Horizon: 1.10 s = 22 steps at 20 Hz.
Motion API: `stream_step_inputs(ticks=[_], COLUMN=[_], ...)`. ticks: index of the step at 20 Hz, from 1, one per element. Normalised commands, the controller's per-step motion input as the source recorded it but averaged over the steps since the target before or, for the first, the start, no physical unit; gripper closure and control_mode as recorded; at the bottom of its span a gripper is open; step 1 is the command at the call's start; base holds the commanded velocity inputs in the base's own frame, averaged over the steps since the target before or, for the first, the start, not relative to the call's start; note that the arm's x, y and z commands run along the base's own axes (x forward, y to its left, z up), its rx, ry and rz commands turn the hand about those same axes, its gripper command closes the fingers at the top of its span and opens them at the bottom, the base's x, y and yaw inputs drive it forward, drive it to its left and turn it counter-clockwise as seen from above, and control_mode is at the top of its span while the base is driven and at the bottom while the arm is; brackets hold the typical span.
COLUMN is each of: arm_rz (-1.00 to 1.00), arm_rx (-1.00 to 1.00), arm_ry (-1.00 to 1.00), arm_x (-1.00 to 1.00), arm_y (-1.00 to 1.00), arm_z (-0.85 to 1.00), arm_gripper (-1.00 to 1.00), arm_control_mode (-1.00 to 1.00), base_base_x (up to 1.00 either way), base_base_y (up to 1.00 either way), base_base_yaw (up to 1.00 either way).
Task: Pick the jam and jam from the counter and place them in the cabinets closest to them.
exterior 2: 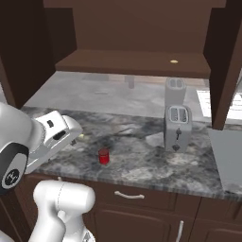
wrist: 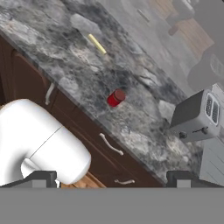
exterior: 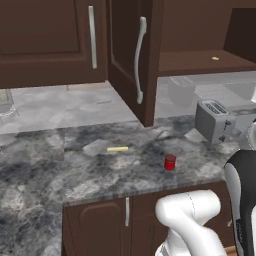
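Counter (exterior: 75,170) of grey-veined stone, running across all three views. Red jam jar (exterior: 170,162) stands upright near the counter's front edge, alone, nothing touching it. Thin yellow stick (exterior: 117,148) lies flat well to the jar's left and a little farther back. Silver toaster (exterior: 214,121) sits to the jar's right toward the back wall, well apart from it. Upper cabinet (exterior: 200,62) above the toaster stands open; its door (exterior: 131,55) with the long curved silver handle swings out over the counter, hanging above and behind the jar. A small yellowish object (exterior: 215,58) rests on the brown shelf, too small to identify, possibly a crumb of food. A closed upper cabinet door (exterior: 50,35) sits to the left. Low cupboards (exterior: 100,220) with short handles lie beneath the counter edge.

Arm folded low in front of the counter, elbow forward, hand raised off to the side and angled down toward the counter. Gripper (wrist: 112,177) shows in the hand view with its two dark tips set wide apart and nothing between them; the red jar (wrist: 116,98) lies well beyond them, untouched.
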Motion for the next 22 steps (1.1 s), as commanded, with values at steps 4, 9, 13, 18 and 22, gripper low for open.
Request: stream_step_inputs(ticks=[4, 9, 13, 18, 22], arm_rz=[0.00, 0.00, 0.00, 0.00, 0.00], arm_rx=[0.00, 0.00, 0.00, 0.00, 0.00], arm_ry=[0.00, 0.00, 0.00, 0.00, 0.00], arm_x=[0.00, 0.00, 0.00, 0.00, 0.00], arm_y=[0.00, 0.00, 0.00, 0.00, 0.00], arm_z=[0.00, 0.00, 0.00, 0.00, 0.00], arm_gripper=[-1.00, -1.00, -1.00, -1.00, -1.00], arm_control_mode=[1.00, 1.00, 1.00, 1.00, -1.00], base_base_x=[0.09, 0.15, 0.45, 0.29, 0.00], base_base_y=[-0.05, 0.00, 0.00, -0.01, 0.00], base_base_yaw=[0.00, 0.00, 0.00, 0.00, 0.00])
